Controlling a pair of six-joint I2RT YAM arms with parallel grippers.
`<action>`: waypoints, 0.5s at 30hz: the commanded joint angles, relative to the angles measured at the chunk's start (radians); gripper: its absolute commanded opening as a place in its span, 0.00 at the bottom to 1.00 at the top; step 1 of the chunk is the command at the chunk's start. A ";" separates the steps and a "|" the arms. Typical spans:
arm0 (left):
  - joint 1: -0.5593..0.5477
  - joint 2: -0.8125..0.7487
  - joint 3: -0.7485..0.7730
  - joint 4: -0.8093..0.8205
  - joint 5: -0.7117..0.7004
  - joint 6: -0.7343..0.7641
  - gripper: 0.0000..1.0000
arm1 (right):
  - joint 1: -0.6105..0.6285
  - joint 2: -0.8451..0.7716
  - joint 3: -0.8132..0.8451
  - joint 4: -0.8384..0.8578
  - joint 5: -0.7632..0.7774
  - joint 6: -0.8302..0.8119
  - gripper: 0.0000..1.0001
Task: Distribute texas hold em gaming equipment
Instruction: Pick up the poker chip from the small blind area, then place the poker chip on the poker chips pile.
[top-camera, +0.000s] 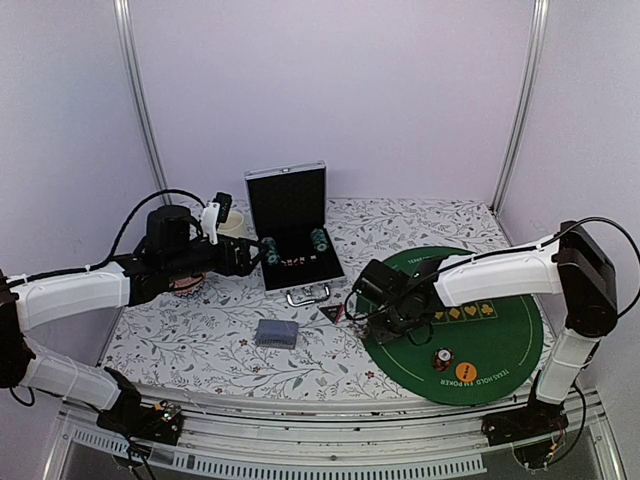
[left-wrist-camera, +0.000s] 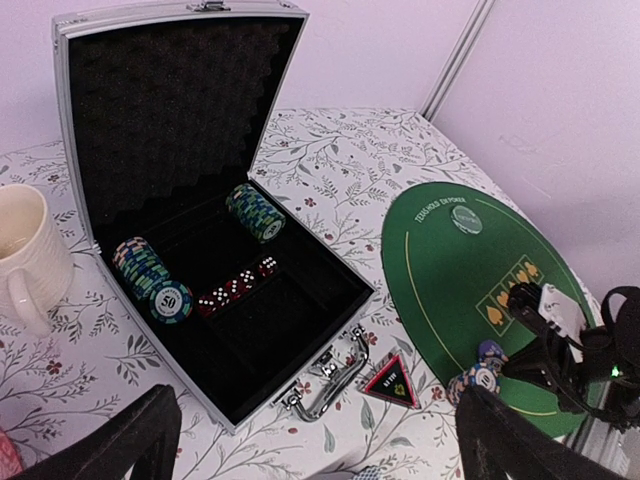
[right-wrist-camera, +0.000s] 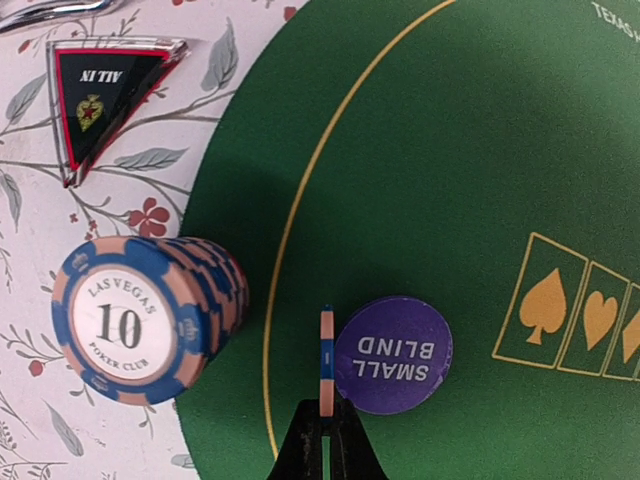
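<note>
My right gripper (right-wrist-camera: 326, 418) is shut on a single blue-and-salmon chip (right-wrist-camera: 326, 355), held on edge over the green mat (right-wrist-camera: 450, 150). Left of it, a stack of matching "10" chips (right-wrist-camera: 140, 315) stands upright at the mat's edge. A purple small-blind disc (right-wrist-camera: 393, 353) lies flat just right of the held chip. The dark triangular marker (right-wrist-camera: 105, 95) rests on the cloth. My left gripper (left-wrist-camera: 315, 450) hangs open beside the open case (left-wrist-camera: 330, 270), which holds two green chip stacks (left-wrist-camera: 150, 280) and red dice (left-wrist-camera: 235, 287). Blue-grey cards (top-camera: 276, 333) lie near the front.
A cream mug (left-wrist-camera: 25, 255) stands left of the case. The case lid (left-wrist-camera: 170, 100) stands upright at the back. An orange disc (top-camera: 461, 373) and a short chip stack (top-camera: 441, 356) sit on the mat's near side. Walls close the table behind and at both sides.
</note>
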 joint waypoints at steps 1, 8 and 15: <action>0.015 0.001 0.018 -0.003 0.004 0.013 0.98 | -0.029 -0.083 0.050 -0.082 0.067 -0.005 0.02; 0.017 0.001 0.018 -0.007 0.006 0.013 0.98 | -0.129 -0.251 0.044 0.048 -0.308 -0.183 0.02; 0.016 0.000 0.015 -0.020 0.020 0.029 0.98 | -0.295 -0.363 -0.130 0.369 -0.871 -0.147 0.02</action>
